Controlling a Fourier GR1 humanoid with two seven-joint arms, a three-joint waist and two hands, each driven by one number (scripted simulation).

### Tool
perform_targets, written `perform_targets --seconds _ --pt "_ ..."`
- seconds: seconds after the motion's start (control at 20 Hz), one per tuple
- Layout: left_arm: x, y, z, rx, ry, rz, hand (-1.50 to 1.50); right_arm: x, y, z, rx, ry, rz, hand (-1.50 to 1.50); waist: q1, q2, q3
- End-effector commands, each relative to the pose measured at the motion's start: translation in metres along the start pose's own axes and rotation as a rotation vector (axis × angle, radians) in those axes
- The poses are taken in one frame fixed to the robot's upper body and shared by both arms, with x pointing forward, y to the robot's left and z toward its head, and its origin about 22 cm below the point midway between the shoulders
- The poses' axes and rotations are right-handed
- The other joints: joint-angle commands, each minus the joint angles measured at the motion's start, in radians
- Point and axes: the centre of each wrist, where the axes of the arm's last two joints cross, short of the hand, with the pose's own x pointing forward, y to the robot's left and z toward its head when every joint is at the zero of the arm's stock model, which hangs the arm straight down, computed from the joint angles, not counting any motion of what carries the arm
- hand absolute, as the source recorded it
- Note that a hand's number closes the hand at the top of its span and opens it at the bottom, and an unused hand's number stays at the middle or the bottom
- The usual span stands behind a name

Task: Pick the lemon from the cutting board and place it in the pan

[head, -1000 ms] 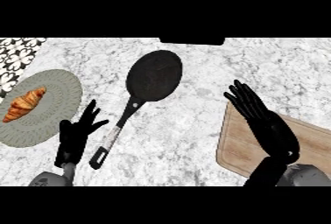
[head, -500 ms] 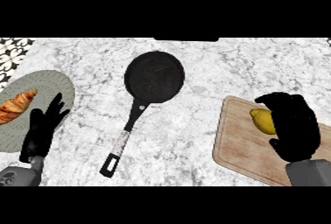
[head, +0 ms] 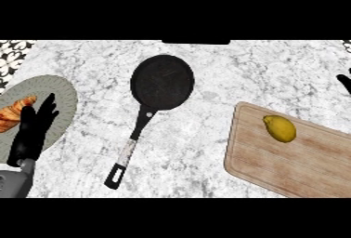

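One view only, from the head: the lemon (head: 280, 128) lies free on the cutting board (head: 288, 162), well apart from the empty pan (head: 162, 82). The right hand (head: 345, 82) barely shows at the edge; its fingers I cannot tell. Round fruit may roll off under a glancing reach. The left hand (head: 33, 130) rests spread over a plate (head: 60, 95) holding a croissant (head: 15, 119).

Stone, wood and dark matt metal

The desk (head: 226, 69) looks like polished grey-white marble with fine veins. The cutting board (head: 302, 158) is pale wood with a visible grain. The pan (head: 162, 82) is matt black, its handle partly pale and metallic. The lemon (head: 280, 128) has smooth yellow skin; the plate (head: 65, 95) is a dull grey-green; the croissant (head: 15, 117) looks glazed.
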Motion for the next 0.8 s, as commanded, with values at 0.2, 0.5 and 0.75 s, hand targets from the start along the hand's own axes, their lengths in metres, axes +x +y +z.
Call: perform_targets --seconds 0.2,0.5,0.75 --pt "-0.005 -0.002 0.0 -0.01 0.011 -0.018 0.0 0.101 -0.009 -0.057 0.346 0.129 0.371 -1.5 0.01 -0.003 -0.003" --pt "0.007 0.004 -0.007 -0.001 0.006 -0.007 0.0 0.102 0.012 -0.078 0.505 0.24 0.574 -1.5 0.007 -0.002 -0.001" --pt "0.013 0.013 -0.009 0.006 0.008 -0.004 0.0 0.057 0.04 -0.071 0.621 0.28 0.709 -1.5 -0.007 -0.008 -0.002"
